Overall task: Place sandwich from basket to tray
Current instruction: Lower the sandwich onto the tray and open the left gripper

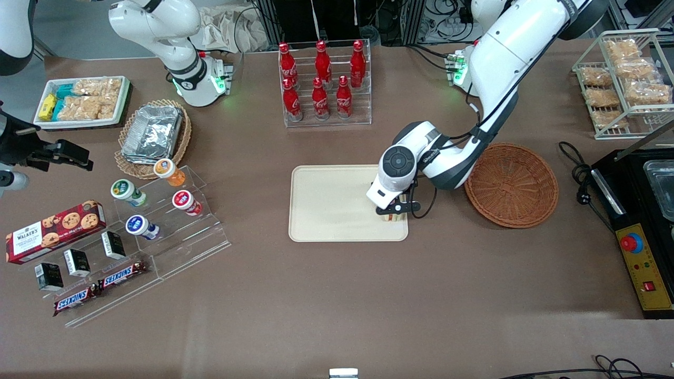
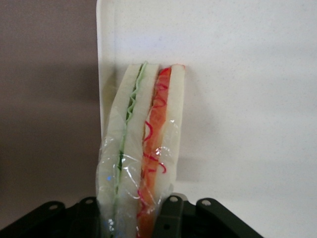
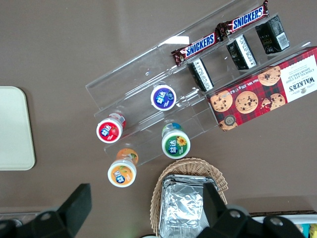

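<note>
The gripper (image 1: 398, 211), closed on the sandwich (image 2: 141, 148), holds it low over the tray (image 1: 326, 202) near the edge closest to the emptied basket (image 1: 512, 184), so only the release seems left.

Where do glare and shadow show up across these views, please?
Left wrist view: the sandwich's wrap glints, held by the gripper, and its shadow falls on the tray. Front view: the arm shades the basket's edge. Right wrist view: the acrylic stand reflects light.
</note>
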Robot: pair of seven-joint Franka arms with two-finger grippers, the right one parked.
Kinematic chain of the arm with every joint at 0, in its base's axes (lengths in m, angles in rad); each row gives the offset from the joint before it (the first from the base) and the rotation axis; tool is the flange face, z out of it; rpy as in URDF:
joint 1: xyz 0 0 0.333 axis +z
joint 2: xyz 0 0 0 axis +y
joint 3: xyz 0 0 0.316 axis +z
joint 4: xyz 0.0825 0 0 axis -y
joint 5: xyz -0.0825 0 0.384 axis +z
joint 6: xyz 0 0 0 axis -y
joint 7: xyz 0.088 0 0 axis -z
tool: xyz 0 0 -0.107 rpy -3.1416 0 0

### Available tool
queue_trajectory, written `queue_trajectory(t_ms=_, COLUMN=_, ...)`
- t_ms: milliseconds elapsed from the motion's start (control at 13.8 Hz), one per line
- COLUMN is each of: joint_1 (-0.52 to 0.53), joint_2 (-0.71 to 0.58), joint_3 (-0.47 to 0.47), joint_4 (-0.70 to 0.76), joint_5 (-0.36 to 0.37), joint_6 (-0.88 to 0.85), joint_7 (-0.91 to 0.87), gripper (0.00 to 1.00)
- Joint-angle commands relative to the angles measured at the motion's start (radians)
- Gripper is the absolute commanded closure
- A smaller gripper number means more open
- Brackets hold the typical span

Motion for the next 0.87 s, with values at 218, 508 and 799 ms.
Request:
queue_trajectory(t_ms=218, joint_1=-0.009, joint_2=-0.006, joint_3=0.003, joint_4=0.008, joint_5=0.023, joint_6=0.005, joint_7=-0.028, gripper=0.0)
queue_trajectory(t_ms=508, joint_1=-0.008, joint_2=-0.062, joint_3=0.002, joint_4=0.012, joint_5=0.018, joint_6=-0.022, joint_7=-0.068, gripper=0.0)
queue_trajectory(t_ms=799, joint_1=0.003, joint_2=-0.181, joint_3=-0.003, joint_4=0.026, joint_5=-0.003, joint_6=-0.125, joint_7=-0.054, gripper=0.0)
